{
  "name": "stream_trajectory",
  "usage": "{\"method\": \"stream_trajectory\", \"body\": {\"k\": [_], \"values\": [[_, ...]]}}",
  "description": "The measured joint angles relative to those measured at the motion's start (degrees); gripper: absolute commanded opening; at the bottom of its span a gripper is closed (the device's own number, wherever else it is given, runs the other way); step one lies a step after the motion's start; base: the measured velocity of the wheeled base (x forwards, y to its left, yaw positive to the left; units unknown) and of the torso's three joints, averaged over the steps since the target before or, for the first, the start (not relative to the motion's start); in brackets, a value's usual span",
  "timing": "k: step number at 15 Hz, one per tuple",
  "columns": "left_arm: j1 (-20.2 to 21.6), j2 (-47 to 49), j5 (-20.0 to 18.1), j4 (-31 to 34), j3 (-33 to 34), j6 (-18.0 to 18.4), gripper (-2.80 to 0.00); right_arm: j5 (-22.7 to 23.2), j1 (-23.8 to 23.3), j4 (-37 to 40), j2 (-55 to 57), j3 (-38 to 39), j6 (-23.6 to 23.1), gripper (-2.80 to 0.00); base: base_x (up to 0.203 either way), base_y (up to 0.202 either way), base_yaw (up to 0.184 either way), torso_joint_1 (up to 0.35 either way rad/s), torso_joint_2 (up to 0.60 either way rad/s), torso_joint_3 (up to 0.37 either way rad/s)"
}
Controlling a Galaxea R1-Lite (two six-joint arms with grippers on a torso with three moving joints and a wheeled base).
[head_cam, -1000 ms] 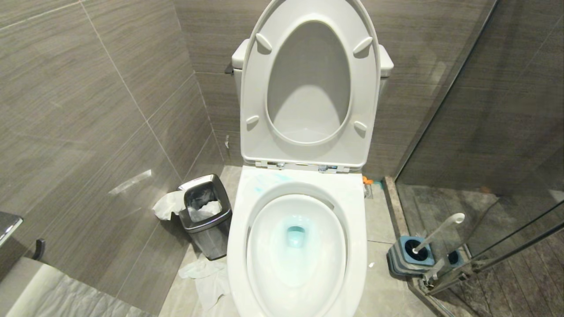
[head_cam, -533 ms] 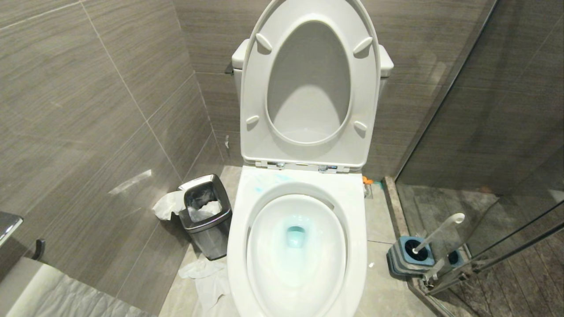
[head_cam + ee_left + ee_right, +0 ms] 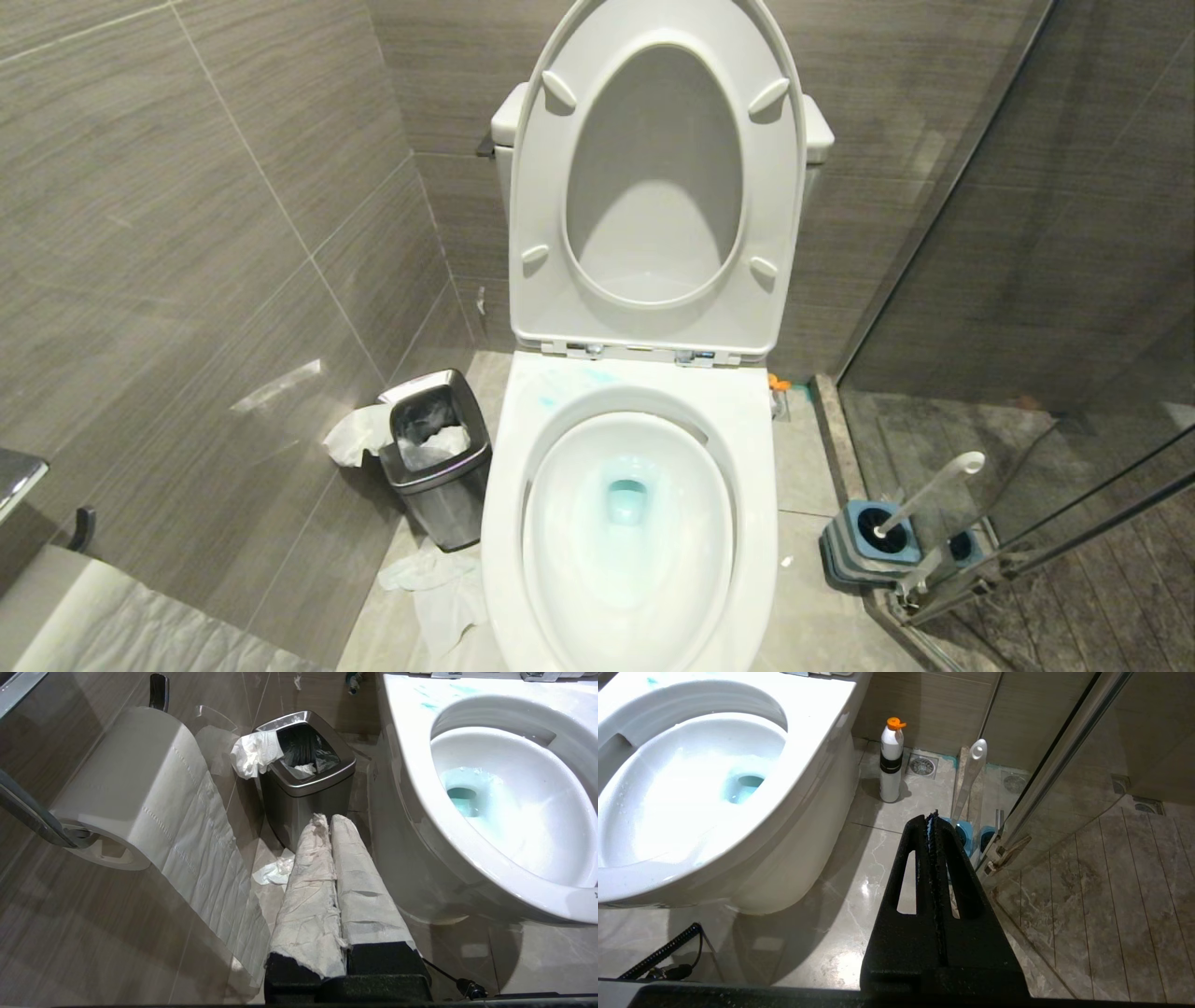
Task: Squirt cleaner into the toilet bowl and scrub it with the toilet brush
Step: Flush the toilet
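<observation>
Both grippers parked low, fingers pressed together, holding nothing.
Cleaner [image 3: 627,499] tints toilet bowl [image 3: 504,523] water; toilet brush [image 3: 924,493] stands in holder, right of bowl; left gripper [image 3: 329,823], right gripper [image 3: 931,820] idle.

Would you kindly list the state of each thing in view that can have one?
toilet seat and lid: raised.
toilet bowl: water tinted blue.
toilet brush: standing in its holder.
waste bin: open, tissue hanging over the rim.
cleaner bottle: upright, capped.
left gripper: shut, empty.
right gripper: shut, empty.
</observation>
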Motion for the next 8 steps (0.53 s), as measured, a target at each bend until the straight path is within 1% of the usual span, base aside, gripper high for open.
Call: {"method": "stream_trajectory", "body": {"k": [5, 7, 8], "values": [[0.00, 0.00, -0.13, 0.32, -0.07, 0.81, -2.80, -0.01, 0.00, 0.01, 0.00, 0.00, 0.05, -2.80, 0.000, 0.000, 0.000, 0.000, 0.00, 0.000], [-0.02, 0.00, -0.75, 0.22, -0.16, 2.76, -2.80, -0.01, 0.00, -0.01, 0.00, 0.00, 0.04, -2.80, 0.000, 0.000, 0.000, 0.000, 0.00, 0.000], [-0.02, 0.00, -1.35, 0.28, -0.27, 4.64, -2.80, 0.01, 0.00, 0.01, 0.00, 0.00, 0.02, -2.80, 0.000, 0.000, 0.000, 0.000, 0.00, 0.000]]}}
